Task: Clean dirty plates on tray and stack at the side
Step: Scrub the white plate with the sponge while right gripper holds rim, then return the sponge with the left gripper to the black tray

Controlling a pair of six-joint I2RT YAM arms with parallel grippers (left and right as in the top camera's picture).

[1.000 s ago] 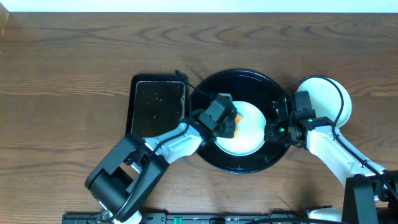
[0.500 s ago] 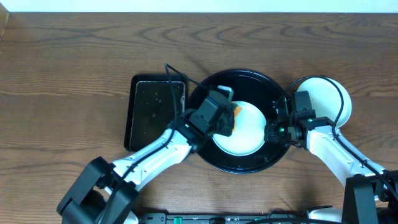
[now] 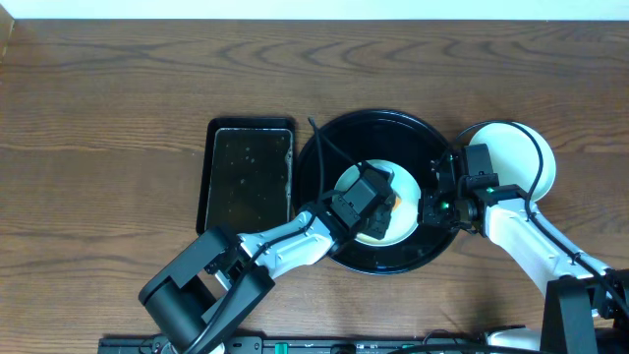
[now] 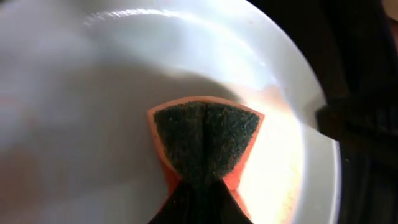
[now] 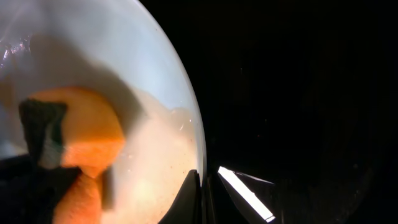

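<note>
Overhead view: a round black tray (image 3: 393, 133) sits mid-table on dark wood. A small pale plate (image 3: 405, 182) lies flat inside it. The left gripper (image 3: 378, 211) hangs over the plate's middle, with an orange sponge (image 3: 397, 205) peeking out beneath it. The right gripper (image 3: 428, 209) sits at the plate's right edge. Just right of the tray, another pale plate (image 3: 501, 147) rests on the table. A rectangular black tray (image 3: 248, 175) lies just left of the round one.

Left wrist view: the fingers are pressed together on a folded sponge. Its dark scouring face is turned up and its orange body bulges around the pinch. It rests on the plate's glossy inner surface.

Right wrist view: the fingers are nipped tight on the plate's thin rim. The black tray fills the right side, and the sponge is blurred at the left.

Handling, as a judgement: the plate looks like light, stiff plastic, and it is smooth enough to skate or spin under a scrubbing push. The raised rim is the sensible place to grip, as the flat centre offers nothing to pinch. The sponge is soft and gives under the clamp.
</note>
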